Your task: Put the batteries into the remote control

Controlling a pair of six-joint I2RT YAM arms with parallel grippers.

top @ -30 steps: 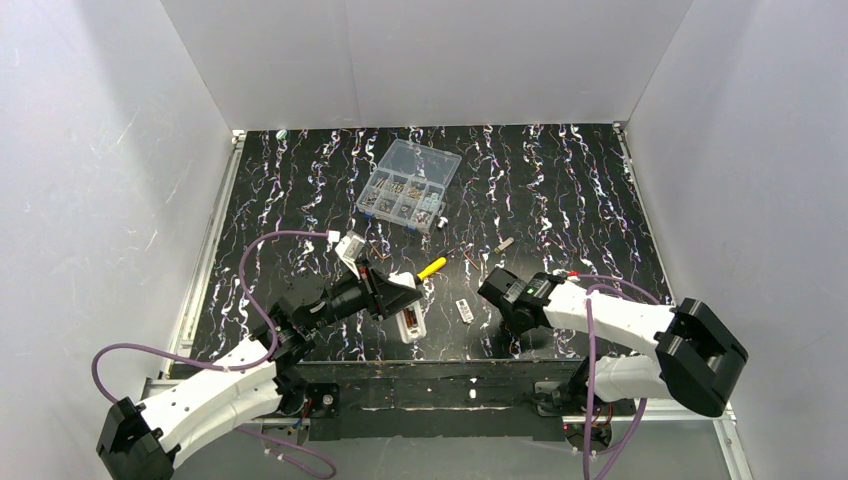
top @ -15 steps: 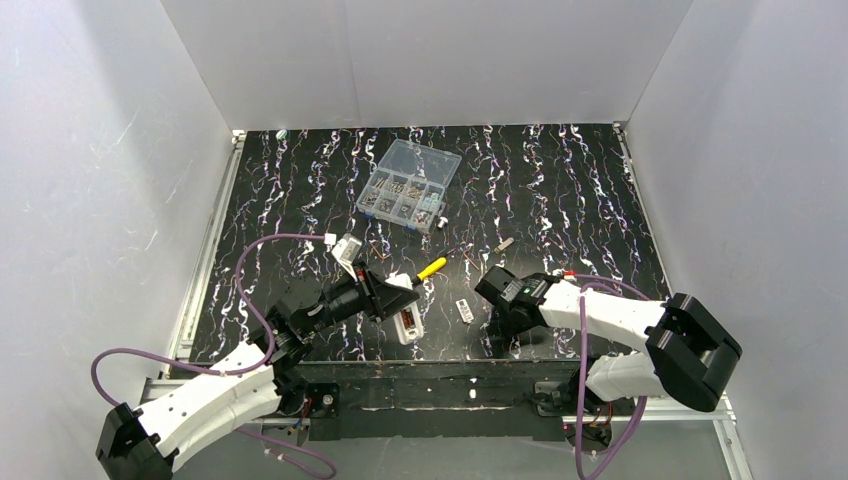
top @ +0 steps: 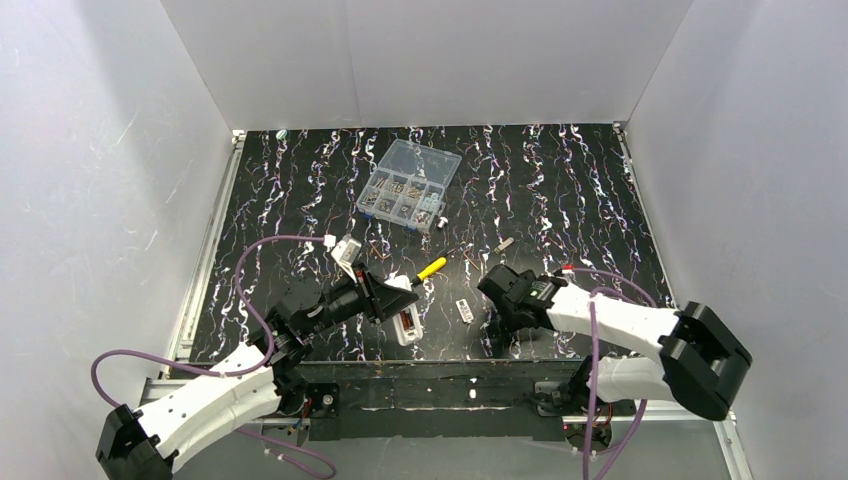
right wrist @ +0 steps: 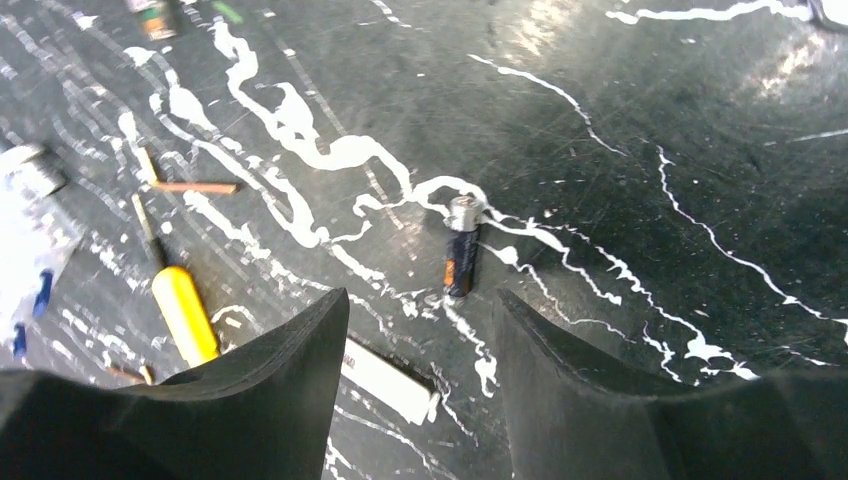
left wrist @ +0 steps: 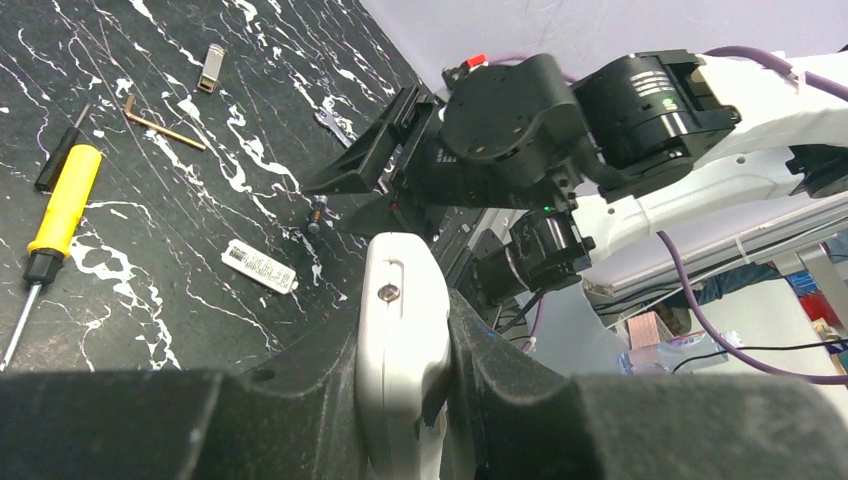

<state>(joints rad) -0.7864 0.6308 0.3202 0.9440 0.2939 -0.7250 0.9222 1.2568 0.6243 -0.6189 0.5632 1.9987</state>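
Observation:
The white remote control (left wrist: 400, 330) stands on edge between my left gripper's (left wrist: 405, 335) jaws, which are shut on it. In the top view it (top: 406, 324) hangs below that gripper (top: 398, 302), its dark open compartment facing up. One battery (right wrist: 461, 260), dark with an orange band, lies loose on the table just ahead of my right gripper (right wrist: 420, 300), which is open and holds nothing. From the left wrist the battery (left wrist: 315, 215) shows under the right gripper's fingers (left wrist: 360, 165). A small white labelled plate (right wrist: 390, 380) lies flat between the two arms.
A yellow-handled screwdriver (top: 432, 268) lies beyond the remote. A bent hex key (left wrist: 165, 130) and a small metal piece (top: 505, 243) lie farther back. The clear compartment box (top: 408, 185) stands at the back middle. White walls close in the table.
My right gripper's jaws have opened and that arm has shifted slightly. The left arm drew back a little with the remote still in its grip.

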